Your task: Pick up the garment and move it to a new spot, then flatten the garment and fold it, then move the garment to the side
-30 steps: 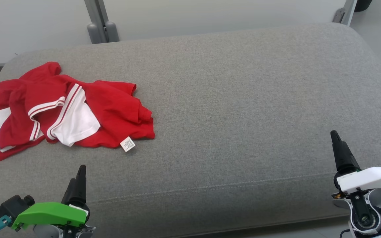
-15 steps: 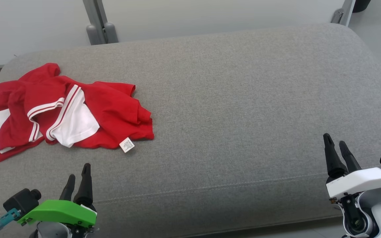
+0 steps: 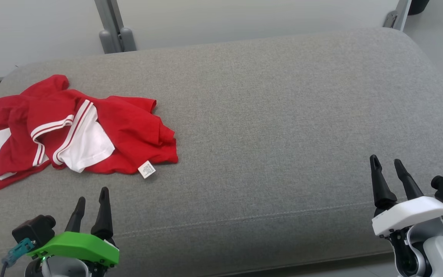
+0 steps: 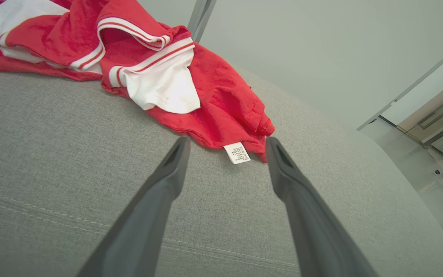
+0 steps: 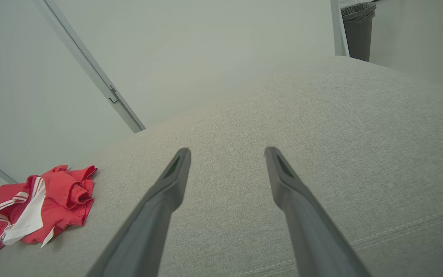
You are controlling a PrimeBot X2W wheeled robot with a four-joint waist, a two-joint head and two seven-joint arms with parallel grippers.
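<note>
Your left claw (image 3: 92, 194) and right claw (image 3: 385, 159) have just turned to show both fingers, spread wide and empty, while the red-and-white shirt (image 3: 71, 127) lies crumpled at the grey cushion's (image 3: 283, 115) left end, near your left claw, so the pickup has yet to start.

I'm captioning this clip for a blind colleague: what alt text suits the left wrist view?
A crumpled red and white shirt lies on a grey fabric cushion, its small white care label poking out at the near hem. The left gripper, jaws open, points at that label from low over the cushion. A pale wall stands behind.
</note>
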